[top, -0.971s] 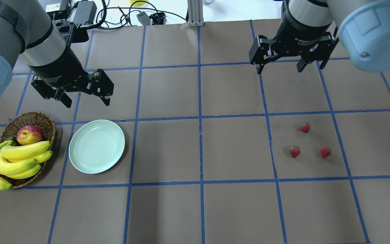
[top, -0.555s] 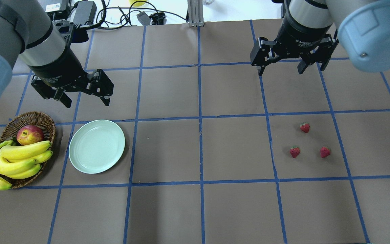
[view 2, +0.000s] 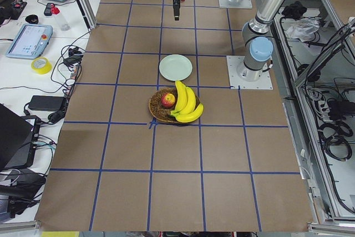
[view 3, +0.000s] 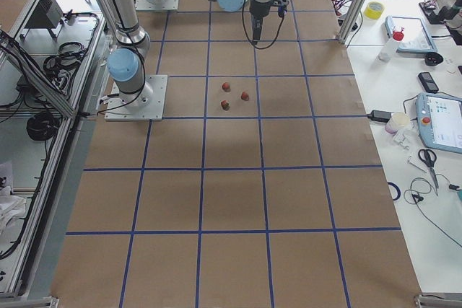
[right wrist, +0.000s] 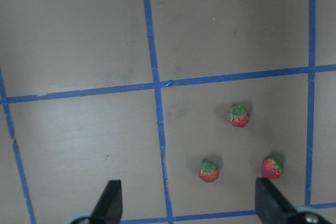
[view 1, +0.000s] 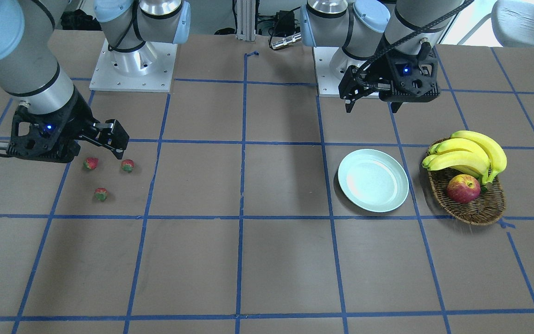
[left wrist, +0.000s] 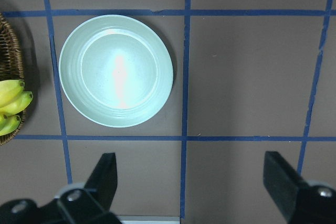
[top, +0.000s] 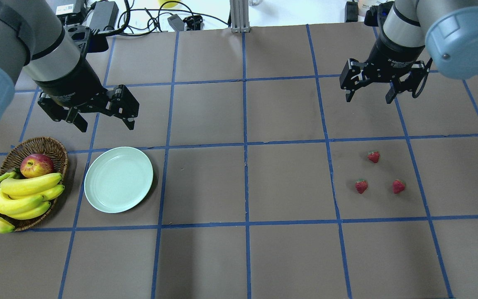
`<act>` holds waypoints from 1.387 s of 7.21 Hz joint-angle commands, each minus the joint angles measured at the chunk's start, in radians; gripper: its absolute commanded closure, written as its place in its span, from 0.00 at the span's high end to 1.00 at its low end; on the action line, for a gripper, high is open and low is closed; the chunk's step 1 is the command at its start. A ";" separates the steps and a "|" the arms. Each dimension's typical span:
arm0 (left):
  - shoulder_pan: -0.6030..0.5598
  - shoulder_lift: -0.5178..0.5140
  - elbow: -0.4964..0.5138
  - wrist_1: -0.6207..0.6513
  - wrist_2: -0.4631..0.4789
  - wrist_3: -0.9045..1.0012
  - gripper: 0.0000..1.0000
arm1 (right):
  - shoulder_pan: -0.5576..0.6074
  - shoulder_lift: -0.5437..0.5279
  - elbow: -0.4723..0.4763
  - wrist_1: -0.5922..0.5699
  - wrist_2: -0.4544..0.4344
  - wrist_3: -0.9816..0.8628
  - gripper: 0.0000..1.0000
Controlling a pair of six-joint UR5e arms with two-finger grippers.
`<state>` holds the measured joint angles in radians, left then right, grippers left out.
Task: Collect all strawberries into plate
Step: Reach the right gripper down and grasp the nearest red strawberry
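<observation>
The three strawberries lie on the brown table inside one blue-taped square on the robot's right side, set apart from each other in a small triangle, none touching another. They are well apart from the pale green plate, which sits flat on the robot's left side of the table. The right gripper hangs above the table near the strawberries, across a tape line from them, its fingers spread wide and holding nothing; its wrist camera looks down on all three berries. The left gripper hovers high above the table, fingers likewise spread wide and gripping nothing. Just beside the plate, on its outer side, stands a woven basket holding a bunch of bananas and an apple.
</observation>
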<state>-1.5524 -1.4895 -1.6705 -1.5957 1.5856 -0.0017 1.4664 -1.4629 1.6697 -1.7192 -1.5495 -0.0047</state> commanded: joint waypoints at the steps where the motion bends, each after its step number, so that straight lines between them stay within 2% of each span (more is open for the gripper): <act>1: 0.000 0.000 0.000 -0.001 0.001 0.000 1.00 | -0.114 0.050 0.204 -0.251 0.003 -0.081 0.86; 3: 0.000 0.002 -0.008 0.002 -0.004 0.003 1.00 | -0.141 0.113 0.324 -0.458 0.063 -0.127 0.85; 5: 0.002 0.002 -0.009 0.002 -0.003 0.003 1.00 | -0.143 0.150 0.364 -0.511 0.040 -0.191 0.78; 7: 0.000 0.002 -0.009 0.003 -0.003 0.003 1.00 | -0.143 0.196 0.369 -0.562 0.009 -0.213 0.78; 10: 0.000 0.000 -0.009 0.003 -0.003 0.003 1.00 | -0.143 0.199 0.413 -0.617 -0.040 -0.227 0.78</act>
<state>-1.5523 -1.4888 -1.6804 -1.5923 1.5835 0.0015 1.3239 -1.2660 2.0710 -2.3195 -1.5735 -0.2268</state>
